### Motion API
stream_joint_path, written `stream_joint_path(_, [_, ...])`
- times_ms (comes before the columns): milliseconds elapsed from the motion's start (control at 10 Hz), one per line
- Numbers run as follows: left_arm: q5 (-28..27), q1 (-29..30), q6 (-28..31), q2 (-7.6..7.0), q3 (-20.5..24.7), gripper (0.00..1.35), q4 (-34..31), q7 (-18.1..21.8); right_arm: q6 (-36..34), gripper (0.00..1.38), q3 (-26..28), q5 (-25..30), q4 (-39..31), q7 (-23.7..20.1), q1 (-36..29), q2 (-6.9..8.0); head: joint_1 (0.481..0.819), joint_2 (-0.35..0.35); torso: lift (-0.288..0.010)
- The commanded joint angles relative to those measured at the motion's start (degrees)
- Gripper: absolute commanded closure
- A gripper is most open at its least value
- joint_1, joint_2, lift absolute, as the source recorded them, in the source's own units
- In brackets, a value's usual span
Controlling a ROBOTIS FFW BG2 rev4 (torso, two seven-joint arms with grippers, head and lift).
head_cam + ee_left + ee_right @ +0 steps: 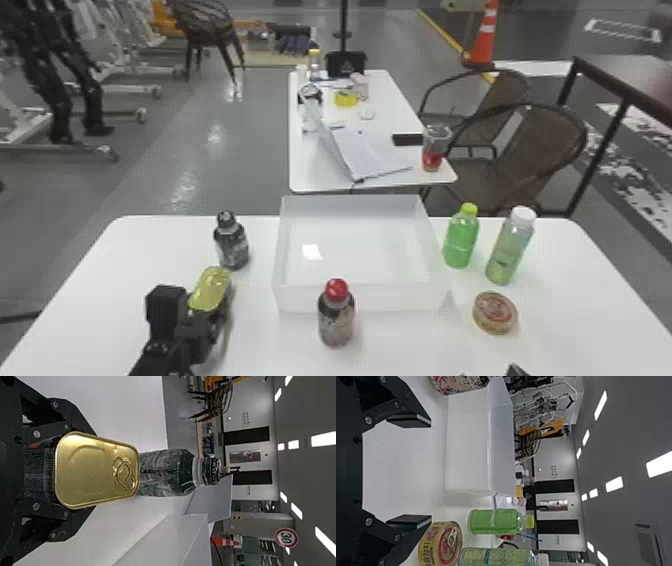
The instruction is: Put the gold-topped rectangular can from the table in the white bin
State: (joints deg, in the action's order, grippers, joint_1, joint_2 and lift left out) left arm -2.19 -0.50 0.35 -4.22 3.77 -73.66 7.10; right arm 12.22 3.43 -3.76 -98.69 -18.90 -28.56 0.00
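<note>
Altogether one gold-topped can [95, 471], one bin [300, 299]

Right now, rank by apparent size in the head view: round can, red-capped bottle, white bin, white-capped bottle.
1. White bin
2. Red-capped bottle and white-capped bottle: too alike to rank
3. Round can

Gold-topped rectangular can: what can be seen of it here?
The gold-topped rectangular can has a shiny, metallic-looking lid with rounded corners, a raised rim and a pull ring; it looks unopened. Its sides are dark and printed. The left gripper clasps it by the sides, outside the white bin and to its left.
</note>
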Motion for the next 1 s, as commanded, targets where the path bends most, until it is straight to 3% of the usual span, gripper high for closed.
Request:
stream_joint_path(0, [0.1, 0.2, 0.4, 0.00, -0.1, 0.95, 0.0, 0.0, 0.0, 0.42, 0.0, 0.0, 0.1, 0.0, 0.0, 0.05, 0.549, 0.000, -0.100])
stream_joint_path(200, [1.6, 1.6, -1.3, -0.18, -0.3, 0.95, -1.3, 0.2, 0.0, 0.42, 0.0, -0.1, 0.2, -0.1, 0.0, 0.05, 0.549, 0.000, -0.100])
stream_joint_path(400, [1.2, 8.0, 0.2, 0.00, 0.1, 0.95, -15.3, -0.6, 0.0, 0.42, 0.0, -0.3, 0.2, -0.1, 0.1, 0.05, 0.549, 0.000, -0.100])
stream_joint_path(600, [4.6, 12.1, 3.9, 0.18, -0.5, 0.95, -26.8, 0.0, 0.0, 0.42, 0.0, -0.4, 0.2, -0.2, 0.1, 0.05, 0.549, 0.000, -0.100])
stream_joint_path(700, [6.8, 11.4, 7.1, -0.26, -1.5, 0.95, -29.9, 2.5, 0.0, 0.42, 0.1, -0.5, 0.4, -0.2, 0.1, 0.05, 0.549, 0.000, -0.100])
stream_joint_path(900, [9.0, 4.8, 15.8, -0.97, -4.0, 0.95, -30.5, 12.5, 0.0, 0.42, 0.1, -0.5, 0.6, -0.5, 0.5, 0.05, 0.549, 0.000, -0.100])
